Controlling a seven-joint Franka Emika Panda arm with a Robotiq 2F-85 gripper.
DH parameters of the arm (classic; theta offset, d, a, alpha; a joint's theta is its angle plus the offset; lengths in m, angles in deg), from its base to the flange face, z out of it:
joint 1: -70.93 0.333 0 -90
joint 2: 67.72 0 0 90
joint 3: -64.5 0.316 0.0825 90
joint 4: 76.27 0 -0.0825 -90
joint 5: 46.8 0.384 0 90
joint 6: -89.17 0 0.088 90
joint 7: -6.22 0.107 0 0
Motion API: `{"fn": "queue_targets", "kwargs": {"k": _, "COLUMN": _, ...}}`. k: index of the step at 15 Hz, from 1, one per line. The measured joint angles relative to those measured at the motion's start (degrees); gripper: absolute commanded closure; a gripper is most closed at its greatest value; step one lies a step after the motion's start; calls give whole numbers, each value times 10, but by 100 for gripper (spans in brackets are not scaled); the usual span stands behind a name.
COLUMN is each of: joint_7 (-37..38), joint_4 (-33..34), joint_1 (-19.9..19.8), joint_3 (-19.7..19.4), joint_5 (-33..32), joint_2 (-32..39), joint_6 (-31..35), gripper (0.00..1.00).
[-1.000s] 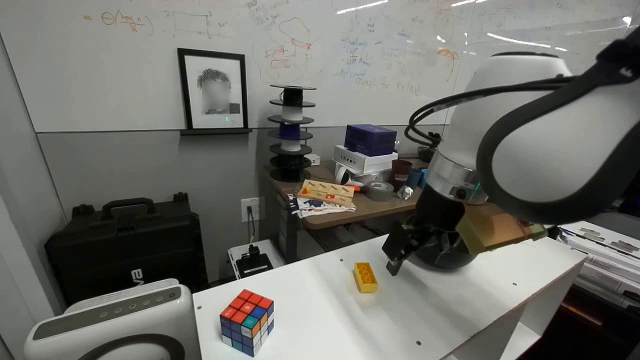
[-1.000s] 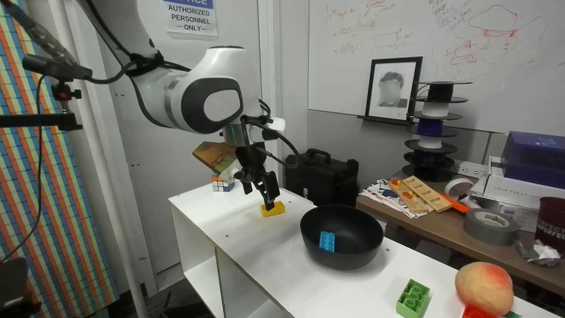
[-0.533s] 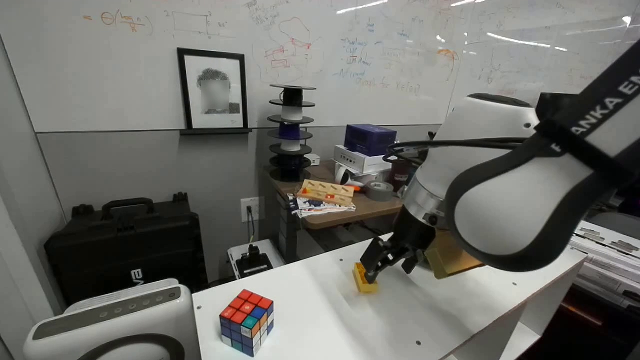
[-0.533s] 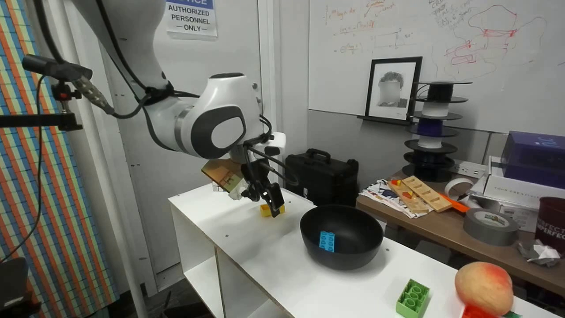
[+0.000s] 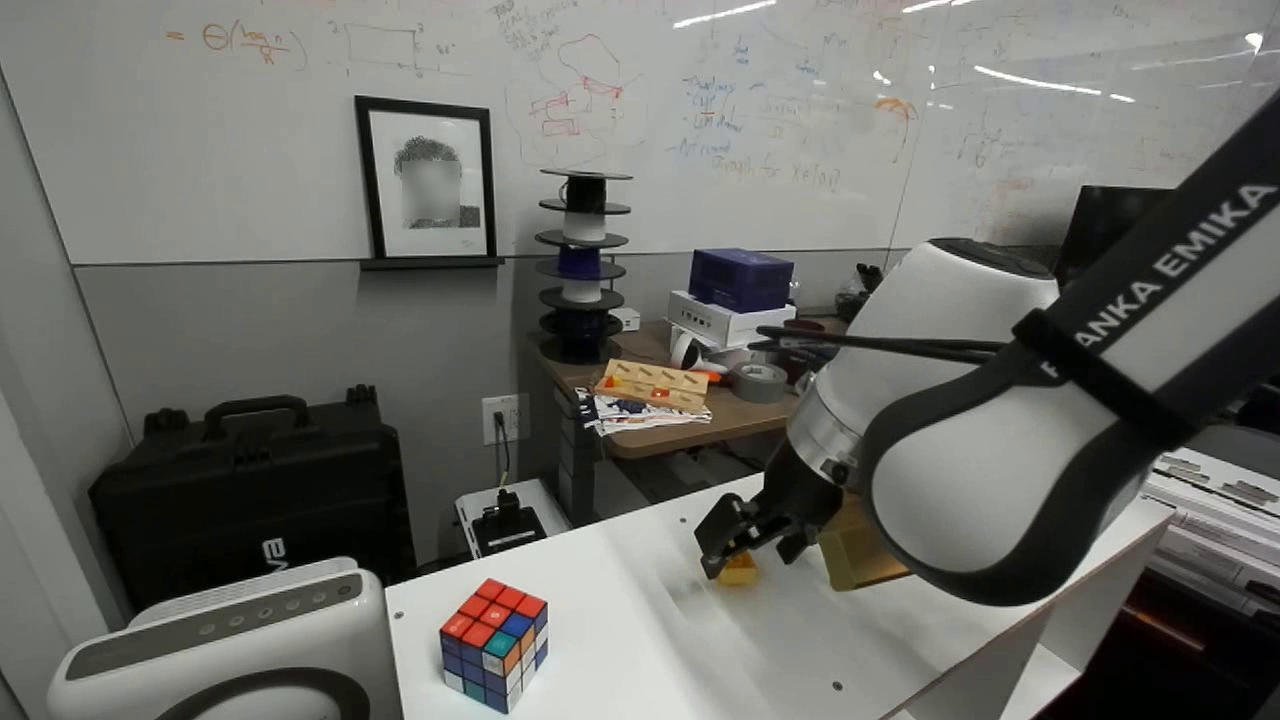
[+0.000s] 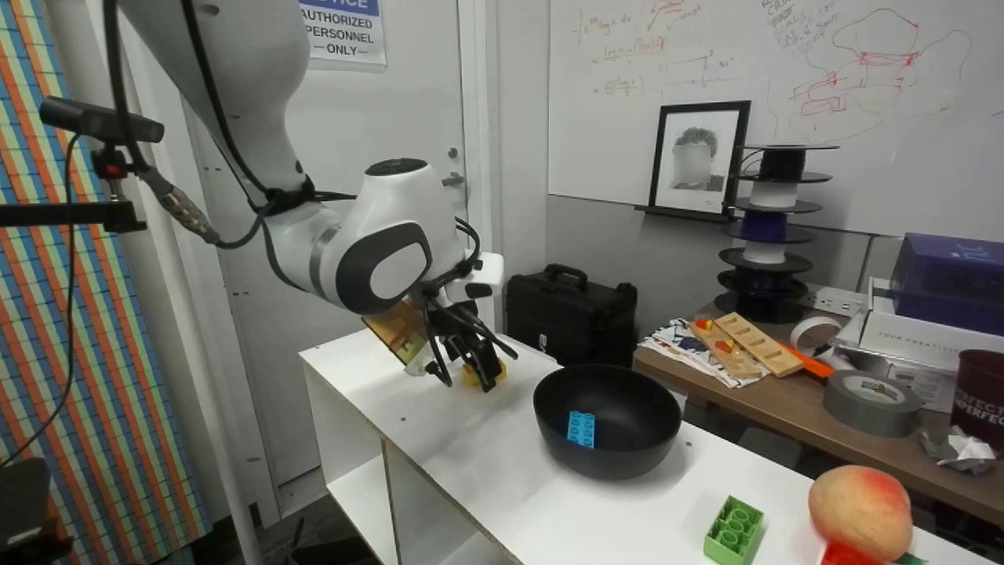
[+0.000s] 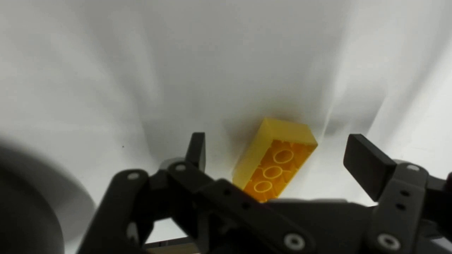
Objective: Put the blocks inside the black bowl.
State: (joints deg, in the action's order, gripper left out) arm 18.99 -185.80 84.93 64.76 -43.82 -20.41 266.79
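- The gripper [image 7: 280, 153] is tilted above the white surface [image 6: 502, 471], its jaws parted wide and nothing clamped; a fingertip could be jammed against that surface if it is lowered too far at this slant.
- The yellow block [image 7: 273, 162] is seen in the wrist view between the jaws, askew, hollow side up; if closed on now, it could be caught by its corners and twisted out.
- To the right of the gripper, near it, in an exterior view, the black bowl [image 6: 627, 420] could be bumped at its rim by too low a carry.
- The blue block [image 6: 581, 429] is already contained inside; the yellow one could be bounced off it by a high release.
- Well beyond the bowl from the gripper, the green block [image 6: 734, 530] could be overlooked.
- Farthest right of the gripper, a red piece [image 6: 847, 555], perhaps a block, is cut off below the peach-coloured ball [image 6: 859, 510]; the ball could be set rolling by a careless reach.
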Motion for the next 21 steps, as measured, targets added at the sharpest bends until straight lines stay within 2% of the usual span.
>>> {"fn": "queue_targets", "kwargs": {"k": 6, "joint_7": 0, "joint_4": 17, "joint_1": 1, "joint_3": -2, "joint_5": 3, "joint_2": 16, "joint_6": 16, "gripper": 74}}
{"fn": "queue_targets", "kwargs": {"k": 8, "joint_7": 0, "joint_4": 19, "joint_1": 1, "joint_3": -2, "joint_5": 3, "joint_2": 18, "joint_6": 16, "gripper": 87}}
{"fn": "queue_targets", "kwargs": {"k": 11, "joint_7": 0, "joint_4": 16, "joint_1": 2, "joint_3": -6, "joint_5": 4, "joint_2": 16, "joint_6": 14, "gripper": 87}}
{"fn": "queue_targets", "kwargs": {"k": 15, "joint_7": 12, "joint_4": -14, "joint_1": 25, "joint_3": -37, "joint_5": 15, "joint_2": -13, "joint_6": 15, "gripper": 87}}
{"fn": "queue_targets", "kwargs": {"k": 21, "joint_7": 15, "joint_4": -130, "joint_1": 14, "joint_3": -4, "joint_5": 34, "joint_2": -174, "joint_6": 32, "gripper": 87}}
